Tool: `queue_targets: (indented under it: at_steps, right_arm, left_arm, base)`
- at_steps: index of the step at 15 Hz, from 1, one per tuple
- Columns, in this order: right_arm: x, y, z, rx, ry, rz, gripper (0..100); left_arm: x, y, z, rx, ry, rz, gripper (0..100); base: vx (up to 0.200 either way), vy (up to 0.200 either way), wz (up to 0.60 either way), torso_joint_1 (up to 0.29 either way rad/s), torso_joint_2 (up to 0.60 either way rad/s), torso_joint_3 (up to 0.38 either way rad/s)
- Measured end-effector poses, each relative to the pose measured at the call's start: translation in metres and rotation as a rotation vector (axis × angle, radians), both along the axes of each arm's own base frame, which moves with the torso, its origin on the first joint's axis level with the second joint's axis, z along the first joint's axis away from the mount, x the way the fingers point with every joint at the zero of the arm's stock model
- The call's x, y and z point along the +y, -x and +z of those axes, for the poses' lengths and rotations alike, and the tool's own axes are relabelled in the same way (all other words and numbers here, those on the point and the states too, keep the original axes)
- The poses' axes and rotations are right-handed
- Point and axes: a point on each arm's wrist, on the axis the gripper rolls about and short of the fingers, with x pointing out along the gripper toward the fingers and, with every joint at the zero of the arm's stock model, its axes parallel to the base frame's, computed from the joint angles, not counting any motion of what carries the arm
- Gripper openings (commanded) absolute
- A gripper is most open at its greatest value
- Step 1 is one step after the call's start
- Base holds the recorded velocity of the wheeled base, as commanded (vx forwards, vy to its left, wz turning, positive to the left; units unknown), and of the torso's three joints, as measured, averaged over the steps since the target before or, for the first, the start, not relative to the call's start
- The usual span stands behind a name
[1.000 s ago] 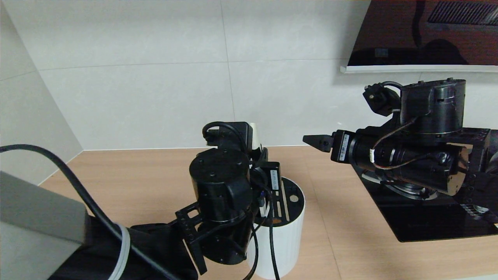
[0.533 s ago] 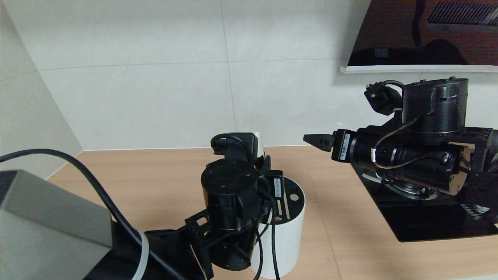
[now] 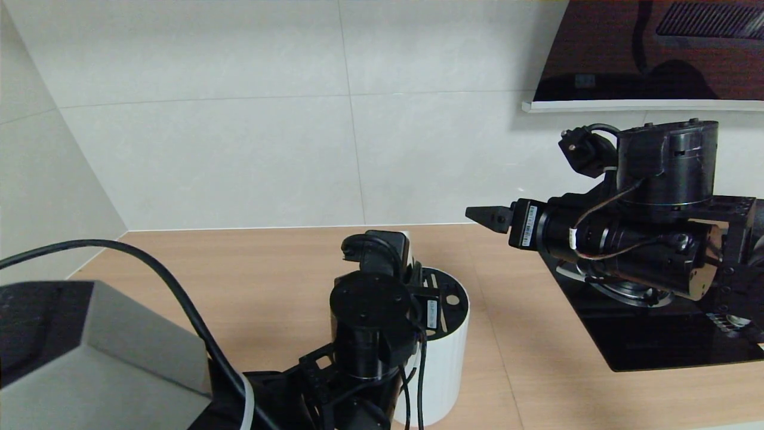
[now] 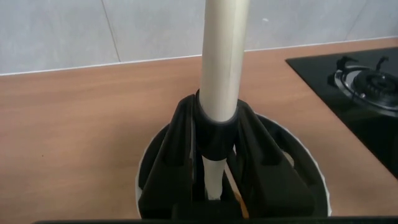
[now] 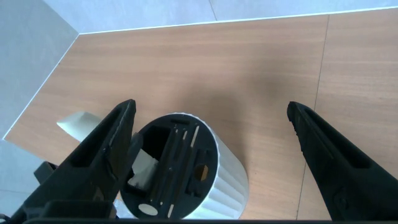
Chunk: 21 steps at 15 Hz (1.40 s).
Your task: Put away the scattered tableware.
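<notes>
A white ribbed utensil holder (image 3: 444,358) with a black slotted lid stands on the wooden counter. Directly above it, my left gripper (image 4: 217,134) is shut on a cream-handled utensil (image 4: 227,56). The handle stands upright, and its lower end passes down through the lid into the holder (image 4: 305,162). The working end is hidden inside. My right gripper (image 5: 210,109) hangs high to the right of the holder (image 5: 224,180), open wide with nothing between its fingers (image 3: 486,218).
A black gas hob (image 3: 656,340) is set into the counter (image 3: 209,269) at the right, under my right arm, with a dark range hood (image 3: 650,54) above. Tiled walls close off the back and left. Bare counter lies left of the holder.
My left arm has shifted right and sunk lower, taking the cream handle deeper into the holder. The right arm has barely moved.
</notes>
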Motion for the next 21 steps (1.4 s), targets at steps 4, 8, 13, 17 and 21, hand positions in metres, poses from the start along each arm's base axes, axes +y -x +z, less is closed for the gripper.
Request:
queue_targets:
  at_steps: [4, 8, 13, 17, 21]
  right_arm:
    - [0.000, 0.000, 0.000, 0.000, 0.000, 0.000, 100]
    - [0.000, 0.000, 0.000, -0.001, -0.001, 0.000, 100]
    - [0.000, 0.000, 0.000, 0.001, 0.000, 0.000, 100]
    - [-0.003, 0.003, 0.003, -0.007, -0.003, -0.006, 100]
    - [-0.031, 0.009, 0.015, -0.045, -0.019, -0.076, 100]
  left_arm:
    - [0.000, 0.000, -0.001, 0.002, -0.004, 0.001, 0]
    - [0.000, 0.000, -0.001, 0.002, -0.007, 0.002, 100]
    - [0.001, 0.001, 0.001, -0.001, -0.003, 0.001, 100]
    - [0.007, 0.003, 0.008, -0.011, 0.000, 0.005, 100]
    - [0.051, 0.005, 0.044, -0.065, 0.008, 0.033, 100]
  base:
    - [0.000, 0.000, 0.00, 0.000, 0.00, 0.000]
    - [0.000, 0.000, 0.00, 0.000, 0.00, 0.000]
    - [0.000, 0.000, 0.00, 0.000, 0.00, 0.000]
    - [0.000, 0.000, 0.00, 0.000, 0.00, 0.000]
    - [0.000, 0.000, 0.00, 0.000, 0.00, 0.000]
